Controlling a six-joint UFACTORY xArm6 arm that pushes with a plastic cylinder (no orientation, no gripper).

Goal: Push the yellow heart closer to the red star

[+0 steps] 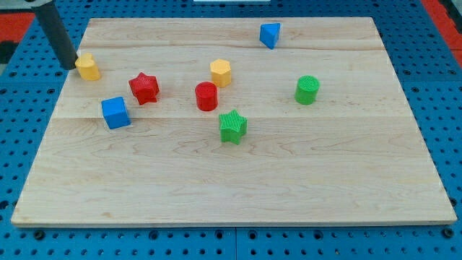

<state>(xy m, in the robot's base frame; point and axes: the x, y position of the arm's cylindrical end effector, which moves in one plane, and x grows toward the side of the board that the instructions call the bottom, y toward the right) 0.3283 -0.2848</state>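
The pale wooden bench (238,173), made of jointed planks with visible grain, fills most of the frame. My tip (68,66), the end of a smooth dark rod, touches the left side of the yellow heart (87,66) at upper left; there are no fingers. The heart's pointing cannot be made out. The ribbed red star (144,88) lies near, to its lower right, just above the blue cube (115,113).

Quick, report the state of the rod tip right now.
My tip: no gripper, holding nothing; it sits at the view's left side of the yellow heart, at or near contact, opposite the red star.
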